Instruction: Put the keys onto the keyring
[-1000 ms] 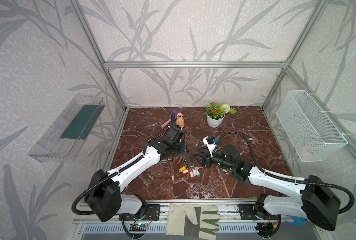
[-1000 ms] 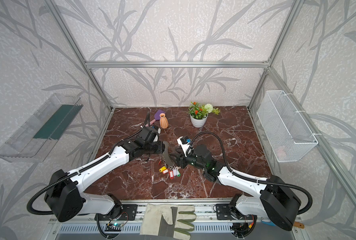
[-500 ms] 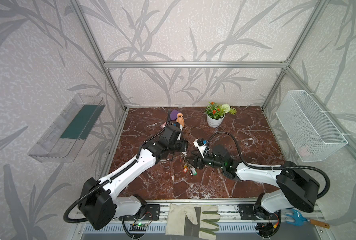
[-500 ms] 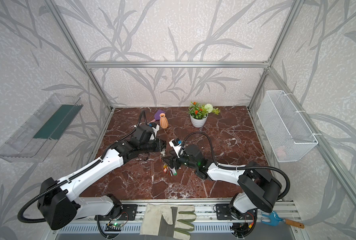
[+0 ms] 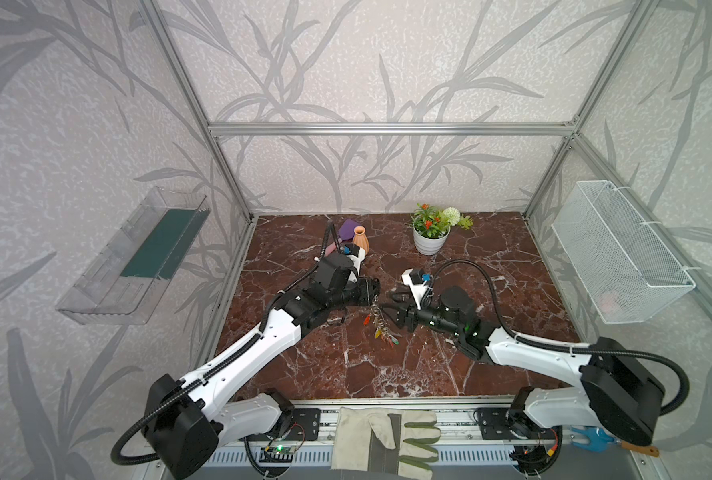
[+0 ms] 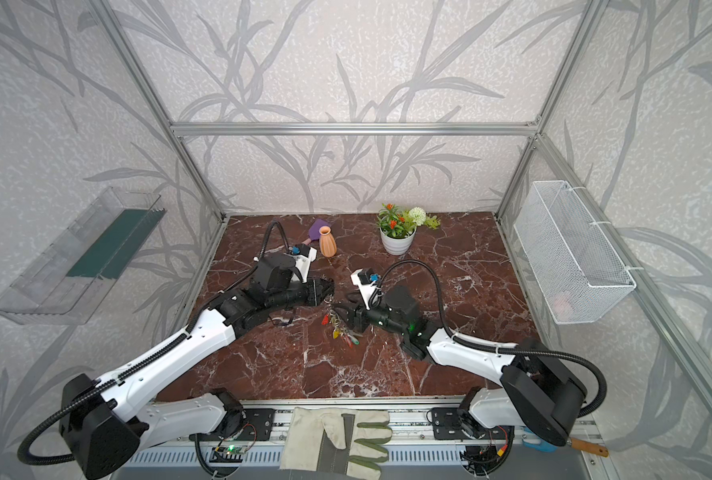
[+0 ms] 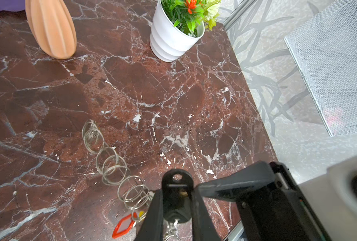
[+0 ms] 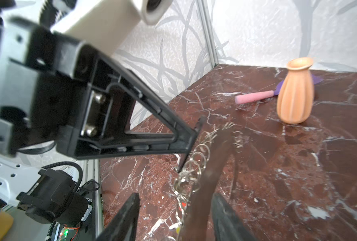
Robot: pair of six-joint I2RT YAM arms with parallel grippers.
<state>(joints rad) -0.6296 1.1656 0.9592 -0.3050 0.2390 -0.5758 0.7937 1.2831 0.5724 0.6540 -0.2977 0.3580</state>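
The keyring [image 5: 377,316] hangs as a bunch of silver rings over the table's middle in both top views, with the keys [image 5: 387,337] [image 6: 343,332], red, yellow and green tags, at its lower end. My left gripper [image 5: 372,293] [image 7: 176,199] is shut on a black tab [image 7: 176,183] at the top of the bunch. A row of silver rings [image 7: 110,164] and a red key [image 7: 123,224] show beside it. My right gripper [image 5: 392,314] [image 8: 173,219] is open. A blurred dark strip [image 8: 211,173] edged with rings stands between its fingers.
An orange vase [image 5: 360,240] and a purple tool with a pink handle [image 8: 254,97] stand at the back. A white flower pot [image 5: 430,243] is at the back right. A wire basket [image 5: 620,257] hangs on the right wall, a clear shelf [image 5: 138,257] on the left wall.
A second ago the keys already hung, but spread out; now they hang bunched under my left gripper. My right gripper reached left to the bunch, then drew back slightly to the right.
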